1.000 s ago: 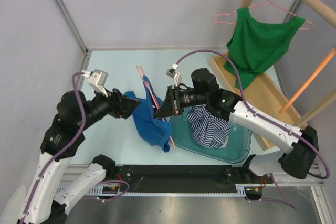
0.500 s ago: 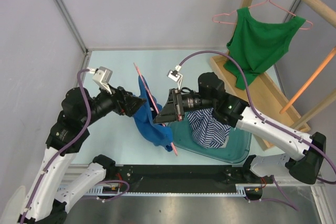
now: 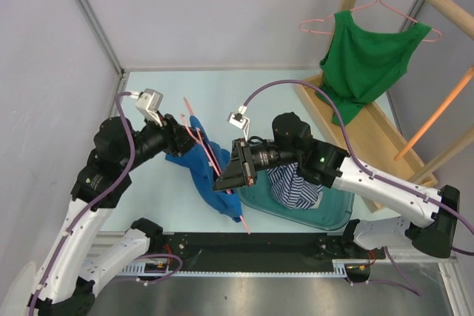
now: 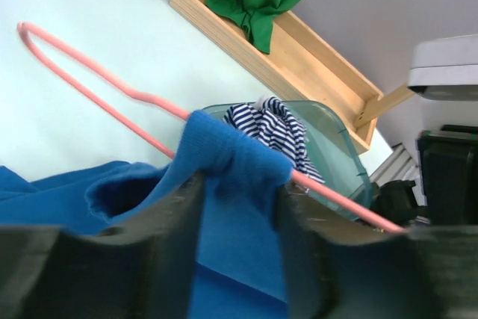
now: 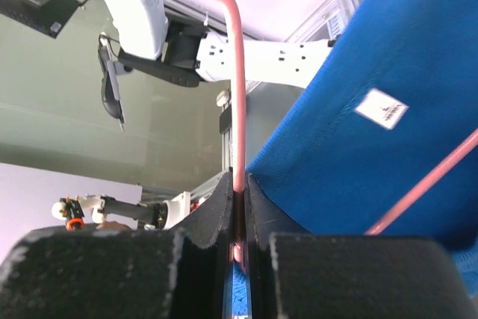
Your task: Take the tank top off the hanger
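Observation:
A blue tank top [image 3: 211, 179] hangs on a pink hanger [image 3: 201, 142] held in the air between my two arms. My left gripper [image 3: 185, 138] comes in from the left. In the left wrist view its fingers [image 4: 168, 214] are closing on both sides of a bunched strap of the tank top [image 4: 239, 162], draped over the hanger wire [image 4: 82, 84]. My right gripper [image 3: 224, 180] is shut on the hanger's wire [image 5: 237, 72] near its lower end, with the blue fabric [image 5: 373, 110] right beside the jaws.
A teal bin [image 3: 333, 216] holding a striped garment [image 3: 292, 183] sits under my right arm. At the back right a wooden rack [image 3: 370, 135] carries a green top [image 3: 370, 57] on another pink hanger. Grey walls close off the left and back.
My left gripper moved across to the strap and its jaws narrowed around the fabric. My right gripper shifted toward the front with the hanger, and the tank top swung left.

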`<action>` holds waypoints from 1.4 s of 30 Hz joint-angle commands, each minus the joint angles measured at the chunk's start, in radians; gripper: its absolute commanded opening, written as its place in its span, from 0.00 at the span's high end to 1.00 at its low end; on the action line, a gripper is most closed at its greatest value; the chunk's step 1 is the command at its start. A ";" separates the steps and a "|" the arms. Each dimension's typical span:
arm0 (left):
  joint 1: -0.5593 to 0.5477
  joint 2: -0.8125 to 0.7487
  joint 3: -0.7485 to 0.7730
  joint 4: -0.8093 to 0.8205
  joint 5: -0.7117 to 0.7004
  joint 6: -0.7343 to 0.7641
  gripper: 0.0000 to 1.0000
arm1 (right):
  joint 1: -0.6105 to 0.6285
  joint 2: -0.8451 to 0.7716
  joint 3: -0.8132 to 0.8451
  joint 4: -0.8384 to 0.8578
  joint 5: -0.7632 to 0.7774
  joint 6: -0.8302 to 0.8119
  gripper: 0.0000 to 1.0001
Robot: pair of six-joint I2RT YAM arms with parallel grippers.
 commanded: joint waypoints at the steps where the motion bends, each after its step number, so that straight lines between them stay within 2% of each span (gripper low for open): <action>1: -0.003 -0.006 -0.001 0.045 -0.017 0.010 0.68 | 0.022 -0.048 0.032 0.007 -0.004 -0.041 0.98; 3: -0.003 -0.020 0.001 0.053 -0.006 0.011 0.73 | 0.022 -0.049 0.025 0.008 0.004 -0.048 0.97; 7: -0.003 -0.037 0.006 0.044 0.000 0.013 1.00 | 0.022 -0.038 0.025 0.027 0.008 -0.049 0.90; 8: -0.003 -0.040 0.004 0.041 -0.001 0.011 1.00 | 0.022 -0.037 0.039 0.022 0.025 -0.058 0.90; 10: -0.003 -0.048 0.006 0.022 -0.027 0.010 1.00 | 0.021 -0.031 0.047 0.015 0.033 -0.069 1.00; 14: -0.003 -0.025 0.048 -0.041 -0.166 0.049 1.00 | 0.022 -0.046 0.041 -0.016 0.018 -0.083 1.00; 18: 0.009 0.040 0.125 -0.102 -0.408 0.109 1.00 | 0.022 -0.110 -0.036 -0.047 -0.002 -0.107 1.00; 21: 0.057 0.092 0.153 -0.094 -0.447 0.126 1.00 | 0.025 -0.178 -0.112 -0.030 -0.041 -0.121 1.00; 27: 0.189 0.169 0.153 -0.056 -0.345 0.141 1.00 | 0.042 -0.313 -0.217 0.019 -0.079 -0.152 1.00; 31: 0.190 0.184 0.141 -0.030 -0.336 0.138 1.00 | 0.068 -0.322 -0.228 0.056 -0.137 -0.158 1.00; 33: 0.192 0.190 0.145 -0.025 -0.282 0.154 1.00 | 0.077 -0.302 -0.212 0.027 -0.136 -0.187 1.00; 37: 0.192 0.175 0.112 -0.025 -0.236 0.155 1.00 | 0.073 -0.281 -0.154 0.004 -0.024 -0.235 1.00; 42: 0.192 0.115 0.010 -0.012 -0.123 0.143 1.00 | 0.028 -0.180 -0.099 0.097 0.152 -0.213 1.00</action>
